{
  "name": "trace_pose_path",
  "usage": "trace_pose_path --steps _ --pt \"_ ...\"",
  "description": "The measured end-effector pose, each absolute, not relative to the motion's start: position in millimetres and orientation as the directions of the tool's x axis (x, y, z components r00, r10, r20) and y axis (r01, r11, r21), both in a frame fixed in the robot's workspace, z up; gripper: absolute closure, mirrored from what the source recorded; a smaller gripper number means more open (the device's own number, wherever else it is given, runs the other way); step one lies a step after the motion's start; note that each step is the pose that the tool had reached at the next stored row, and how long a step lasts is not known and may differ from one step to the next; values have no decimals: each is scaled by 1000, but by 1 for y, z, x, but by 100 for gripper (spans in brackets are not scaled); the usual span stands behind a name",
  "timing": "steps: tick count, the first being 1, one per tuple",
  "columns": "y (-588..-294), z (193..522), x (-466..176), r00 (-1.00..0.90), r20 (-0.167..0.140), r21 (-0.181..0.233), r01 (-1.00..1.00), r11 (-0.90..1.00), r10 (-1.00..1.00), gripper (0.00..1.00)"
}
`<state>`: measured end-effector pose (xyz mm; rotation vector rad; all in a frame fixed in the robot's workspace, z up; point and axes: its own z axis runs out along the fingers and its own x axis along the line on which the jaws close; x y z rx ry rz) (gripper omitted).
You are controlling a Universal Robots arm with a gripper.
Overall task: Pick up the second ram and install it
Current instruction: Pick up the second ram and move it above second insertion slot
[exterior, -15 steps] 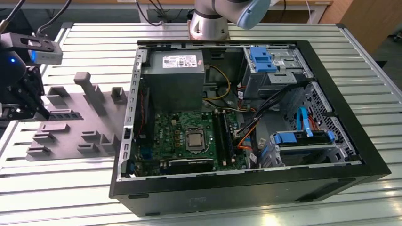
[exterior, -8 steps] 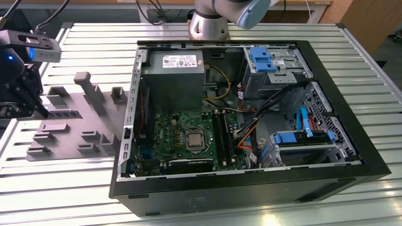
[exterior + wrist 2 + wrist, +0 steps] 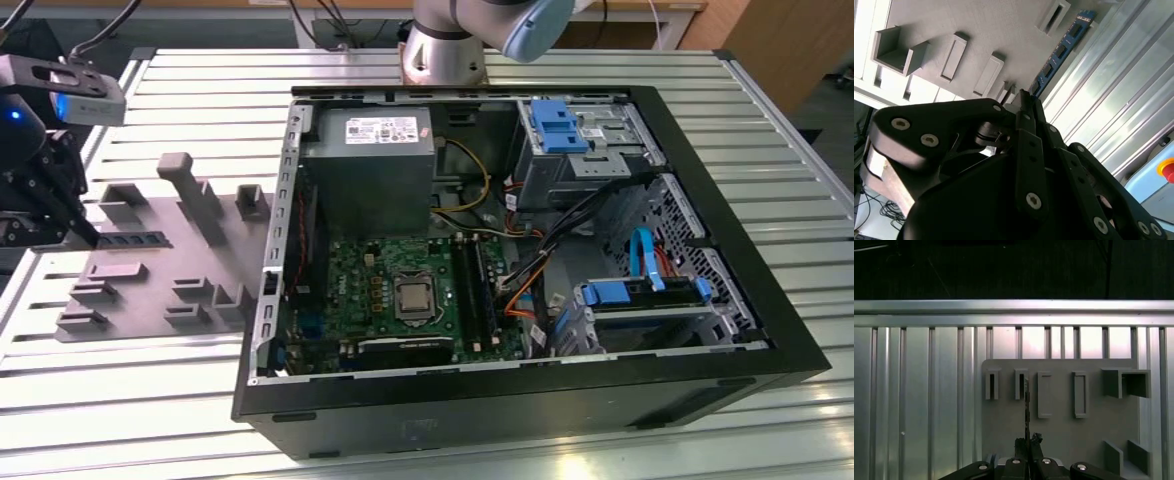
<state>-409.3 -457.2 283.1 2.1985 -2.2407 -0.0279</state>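
Observation:
The second ram (image 3: 134, 240) is a thin dark stick with small chips, over the grey holder plate (image 3: 160, 290) on the exterior view's left. My gripper (image 3: 80, 232) is shut on one end of it. In the second wrist view the ram (image 3: 1061, 47) reaches out from the gripper (image 3: 1024, 97) across the plate (image 3: 1004, 30). The first wrist view shows the ram (image 3: 1027, 405) edge-on ahead of the gripper (image 3: 1027, 440), beside a holder block (image 3: 1020, 385). I cannot tell whether it is clear of the plate. The black motherboard slots (image 3: 477, 290) lie inside the open computer case (image 3: 534, 400).
Grey holder blocks (image 3: 187, 195) rise from the plate. Inside the case sit a power supply (image 3: 374, 150), blue drive cages (image 3: 561, 125), loose cables (image 3: 534, 270) and a processor socket (image 3: 414, 298). The arm's base (image 3: 441, 50) stands behind the case on the slatted metal table (image 3: 134, 420).

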Motion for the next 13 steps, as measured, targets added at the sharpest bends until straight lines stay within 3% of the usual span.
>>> trace_pose_path --steps 13 --pt "-457 293 -409 -19 -11 14 -1000 19 -1000 86"
